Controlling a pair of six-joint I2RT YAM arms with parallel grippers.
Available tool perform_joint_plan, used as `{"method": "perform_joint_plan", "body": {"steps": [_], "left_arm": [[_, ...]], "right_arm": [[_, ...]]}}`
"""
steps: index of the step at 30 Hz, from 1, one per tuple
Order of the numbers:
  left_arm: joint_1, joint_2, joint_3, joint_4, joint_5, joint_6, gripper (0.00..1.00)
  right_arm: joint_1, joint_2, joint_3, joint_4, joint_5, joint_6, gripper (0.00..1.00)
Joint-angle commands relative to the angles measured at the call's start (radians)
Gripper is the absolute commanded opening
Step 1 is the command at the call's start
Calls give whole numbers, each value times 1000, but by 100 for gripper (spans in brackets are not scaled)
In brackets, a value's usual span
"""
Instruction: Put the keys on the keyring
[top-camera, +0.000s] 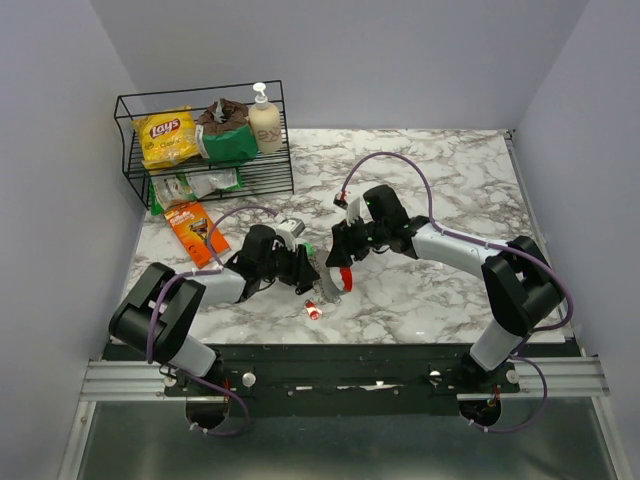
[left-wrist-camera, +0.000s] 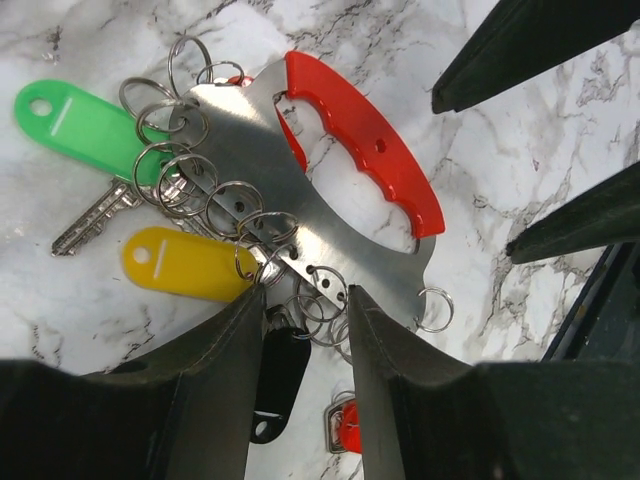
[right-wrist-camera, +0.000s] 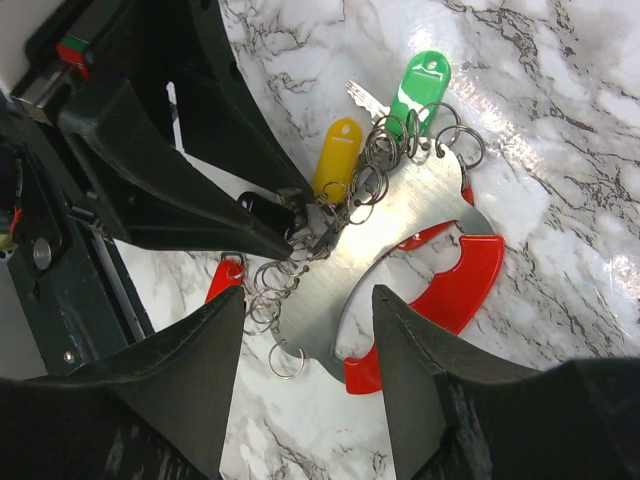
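Left gripper (left-wrist-camera: 305, 305) fingers, at a narrow gap, hover open at the keyring's ring-lined edge. Right gripper (right-wrist-camera: 308, 300) stands open, straddling the opposite side. Location: table (top-camera: 450, 190) near edge, centre; red grip faces the right edge, long axis near-to-far.

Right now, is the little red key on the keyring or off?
Off, apparently: the red key lies loose beside the keyring, not threaded onto it.

The keyring (left-wrist-camera: 260, 170) lies flat, green key (left-wrist-camera: 80, 125) and yellow key (left-wrist-camera: 185, 262) at its rings.
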Motion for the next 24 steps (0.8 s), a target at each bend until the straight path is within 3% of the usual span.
{"method": "perform_joint_plan", "body": {"steps": [1,24], "left_arm": [[3,-84,-25,43,-21,16,48],[1,30,39,43,-53,34,45]], "right_arm": [[-8,-2,14,-8,-30,-17,63],[-8,-17,3,-10,-28,-22,63]]}}
